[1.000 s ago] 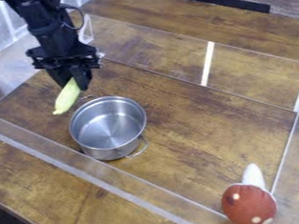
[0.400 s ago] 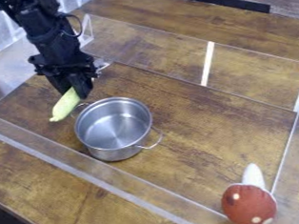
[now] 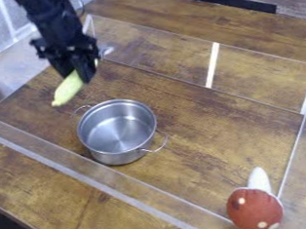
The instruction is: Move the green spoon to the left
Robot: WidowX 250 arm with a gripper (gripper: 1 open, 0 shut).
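Lifted higher than before, end effector [image 3: 71,71] gripping green spoon [image 3: 66,89]; steel pot [image 3: 116,129] empty, mushroom toy [image 3: 254,208] well apart

The gripper [image 3: 73,69] holds the green spoon [image 3: 68,88] up in the air, beside the pot [image 3: 118,130].

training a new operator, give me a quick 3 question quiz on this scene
1. True or false: the gripper is shut on the green spoon.
2. Which object sits nearest the bottom right corner of the picture: A the steel pot, B the mushroom toy, C the green spoon?
3. Is the spoon's handle inside the pot, or outside it?

Key
1. True; the yellow-green handle hangs from the closed jaws.
2. B.
3. Outside, up and left of the pot's rim.
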